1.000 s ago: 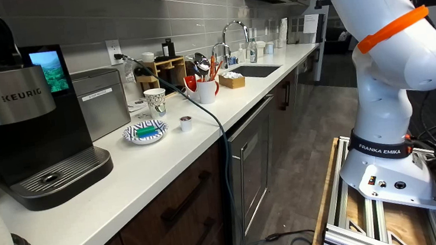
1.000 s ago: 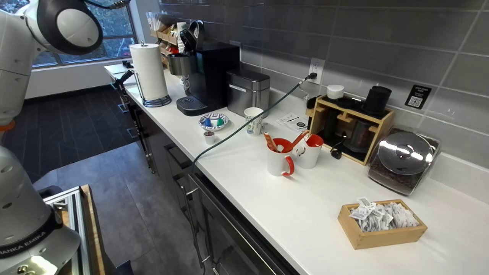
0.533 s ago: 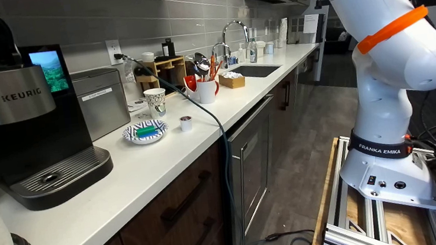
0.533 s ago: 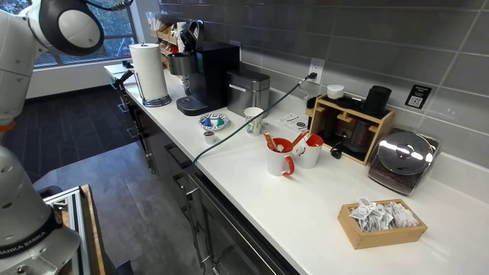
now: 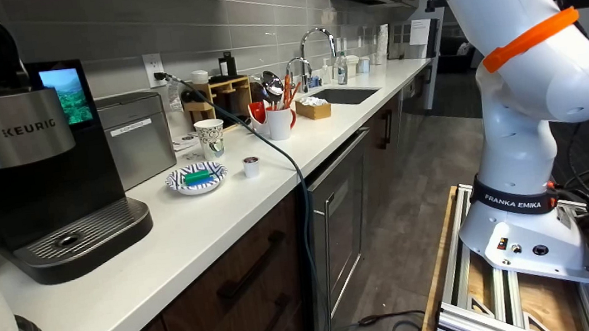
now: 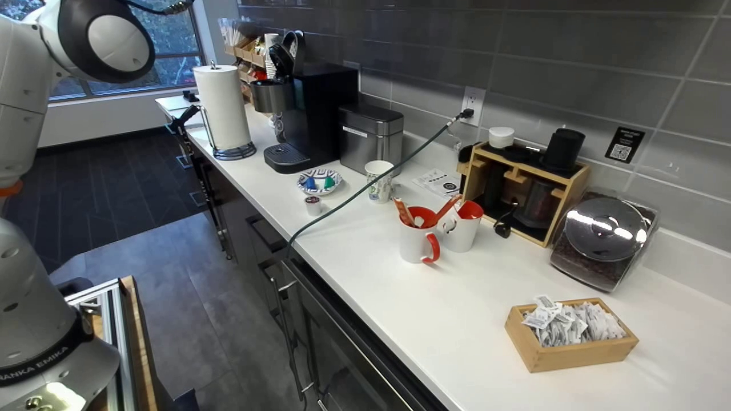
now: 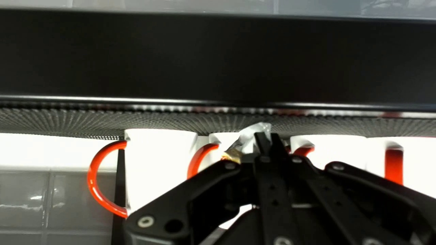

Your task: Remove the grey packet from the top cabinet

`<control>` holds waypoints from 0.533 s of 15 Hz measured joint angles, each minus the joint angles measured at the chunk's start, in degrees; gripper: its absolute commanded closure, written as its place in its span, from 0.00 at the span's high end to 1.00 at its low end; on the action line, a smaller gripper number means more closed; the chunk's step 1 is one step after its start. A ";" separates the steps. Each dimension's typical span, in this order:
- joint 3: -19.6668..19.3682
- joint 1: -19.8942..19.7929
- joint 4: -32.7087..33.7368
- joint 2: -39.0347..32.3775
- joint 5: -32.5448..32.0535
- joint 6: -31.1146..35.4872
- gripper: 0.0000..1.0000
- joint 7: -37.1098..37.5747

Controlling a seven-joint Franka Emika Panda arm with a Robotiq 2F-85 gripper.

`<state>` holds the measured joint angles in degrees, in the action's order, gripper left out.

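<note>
Fingers (image 7: 263,144): pressed together, seemingly pinching the grey packet (image 7: 247,137)
Mugs (image 7: 158,163): flanking them
Top cabinet (image 7: 218,58): grasp stage; next, likely straight withdrawal

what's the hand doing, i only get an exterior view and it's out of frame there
Observer: The wrist view shows the hand right at the grey packet.
Operator: open or closed
Observer: Shut, though I can't tell whether it pinches the grey packet.
Operator: anything near it i could knock
Observer: Possibly: red-handled white mugs show on both sides of the grey packet.
</note>
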<state>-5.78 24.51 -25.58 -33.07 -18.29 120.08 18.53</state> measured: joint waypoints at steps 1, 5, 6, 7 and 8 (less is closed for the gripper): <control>0.79 -0.04 0.08 0.33 0.92 0.00 0.01 -0.59; 4.90 -1.37 0.61 3.77 6.84 -0.67 0.01 -5.72; 6.00 -2.00 0.86 5.19 8.43 -1.63 0.01 -7.39; 7.11 -2.72 1.06 6.78 10.06 -3.33 0.01 -9.06; 8.17 -3.39 1.25 8.39 11.54 -5.42 0.01 -10.44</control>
<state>2.38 21.12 -24.32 -24.68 -6.75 114.67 8.10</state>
